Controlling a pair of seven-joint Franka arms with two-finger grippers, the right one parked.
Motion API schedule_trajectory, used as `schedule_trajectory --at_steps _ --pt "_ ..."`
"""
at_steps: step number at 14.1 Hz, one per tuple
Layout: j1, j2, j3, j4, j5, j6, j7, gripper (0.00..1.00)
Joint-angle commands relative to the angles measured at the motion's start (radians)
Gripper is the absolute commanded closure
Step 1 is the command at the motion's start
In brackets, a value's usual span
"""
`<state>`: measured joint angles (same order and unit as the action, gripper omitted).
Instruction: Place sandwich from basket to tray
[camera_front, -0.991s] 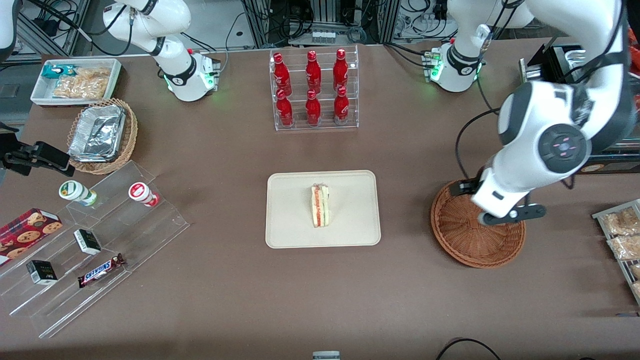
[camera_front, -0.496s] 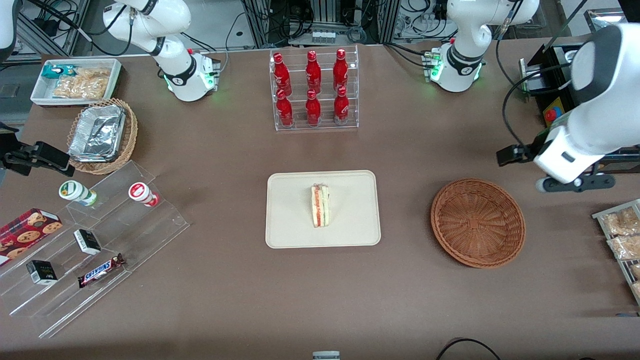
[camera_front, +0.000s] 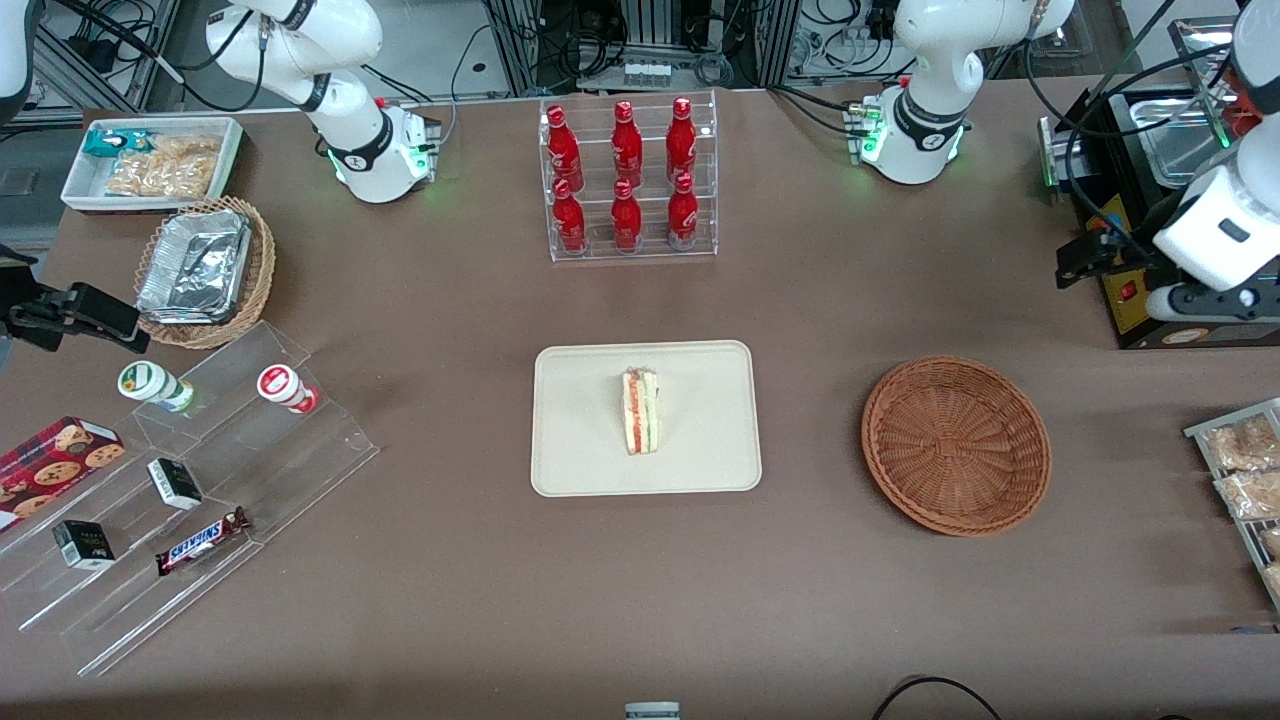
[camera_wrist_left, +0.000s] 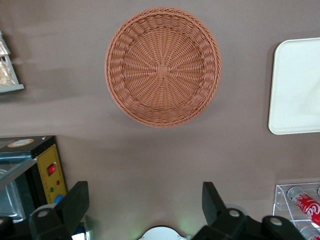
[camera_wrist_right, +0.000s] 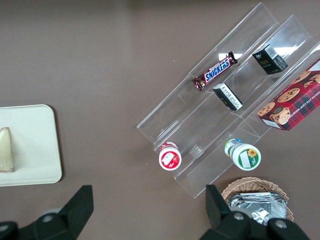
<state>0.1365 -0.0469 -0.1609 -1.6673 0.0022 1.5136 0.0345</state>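
The working arm's hand (camera_front: 1140, 280) hangs high near the worktop's edge at the working arm's end, over a black appliance (camera_front: 1150, 215). Its two fingers (camera_wrist_left: 75, 202) stand wide apart with nothing between them. A second ago this hand was high over the basket (camera_front: 955, 445); half a second ago it had lifted clear, and now it has drawn farther off, toward about two o'clock from the basket in the front view.

The basket, round and reddish-brown, sits empty on the brown worktop (camera_front: 800, 600); the wrist view shows its bare woven floor. At about nine o'clock from it, well apart, lies the cream tray (camera_front: 720, 470). The sandwich (camera_front: 640, 410) rests on the tray near its middle, standing on edge with red and green filling showing. It has not shifted across the three moments.

Judged from this, the placing is done and the arm is retreating; nothing seems left but for it to settle.

A rack of red bottles (camera_front: 628, 180) stands at about twelve o'clock from the tray.
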Motion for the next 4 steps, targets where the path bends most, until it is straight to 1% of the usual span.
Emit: schedule_trajectory --at_steps 1,4 --pt "0.023 -0.037 -0.009 -0.032 -0.01 0.02 0.047 0.0" --pt "0.011 -0.033 -0.005 -0.034 -0.013 0.039 0.047 0.0"
